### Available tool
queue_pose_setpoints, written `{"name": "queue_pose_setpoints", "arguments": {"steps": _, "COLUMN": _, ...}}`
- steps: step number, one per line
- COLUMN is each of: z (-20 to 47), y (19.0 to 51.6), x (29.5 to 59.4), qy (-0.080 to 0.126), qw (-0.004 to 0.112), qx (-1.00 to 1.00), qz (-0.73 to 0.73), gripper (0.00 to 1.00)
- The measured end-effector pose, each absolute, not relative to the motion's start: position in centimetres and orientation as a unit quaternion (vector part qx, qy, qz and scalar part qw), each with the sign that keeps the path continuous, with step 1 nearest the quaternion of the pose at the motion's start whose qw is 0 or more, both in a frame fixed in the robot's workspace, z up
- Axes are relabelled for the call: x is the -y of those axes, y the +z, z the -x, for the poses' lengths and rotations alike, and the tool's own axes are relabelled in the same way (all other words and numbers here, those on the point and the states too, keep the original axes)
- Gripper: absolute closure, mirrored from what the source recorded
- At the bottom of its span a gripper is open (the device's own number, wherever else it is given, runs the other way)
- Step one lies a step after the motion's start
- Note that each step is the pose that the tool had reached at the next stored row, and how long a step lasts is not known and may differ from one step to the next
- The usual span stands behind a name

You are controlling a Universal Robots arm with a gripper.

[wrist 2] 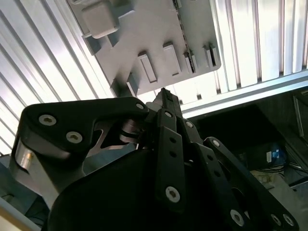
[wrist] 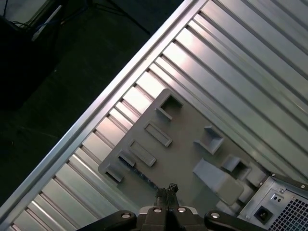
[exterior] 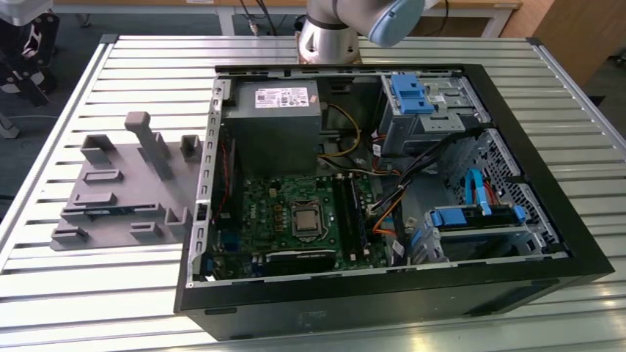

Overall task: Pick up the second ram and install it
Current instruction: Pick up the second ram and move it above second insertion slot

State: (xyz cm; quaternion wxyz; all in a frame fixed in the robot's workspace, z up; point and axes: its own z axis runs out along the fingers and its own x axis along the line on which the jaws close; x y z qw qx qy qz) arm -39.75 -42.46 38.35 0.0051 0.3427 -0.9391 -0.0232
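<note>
a worktop (exterior: 88, 301) of ribbed aluminium slats carries everything, its long grooves catching bright glare in both wrist views. past its raised edge rail, the first wrist view shows a dark floor (wrist: 53, 82) with a few loose cables. in the exterior view a wooden panel (exterior: 577, 37) stands beyond the far corner. an open black computer case (exterior: 547, 271) lies on its side on the slats, showing a green motherboard (exterior: 264, 220), a grey power supply (exterior: 274, 117) and blue drive brackets (exterior: 409, 94). just beside the case, towards the exterior view's left, sits the grey holder tray (exterior: 117, 191) with its upright blocks. the second ram (exterior: 113, 208) seems to be the thin dark strip standing on edge in a slot of that tray, though its colour cannot be told. the arm's base (exterior: 328, 40) rises behind the case. the gripper (wrist 2: 165, 96) hangs above the tray, its fingertips pressed together with nothing visible between them.
</note>
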Motion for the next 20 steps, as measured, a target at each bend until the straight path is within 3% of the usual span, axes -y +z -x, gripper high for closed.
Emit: {"name": "queue_pose_setpoints", "arguments": {"steps": 20, "z": 39.75, "y": 38.35, "x": 42.46, "qy": -0.023, "qw": 0.006, "qx": 0.924, "qz": -0.381, "gripper": 0.89}}
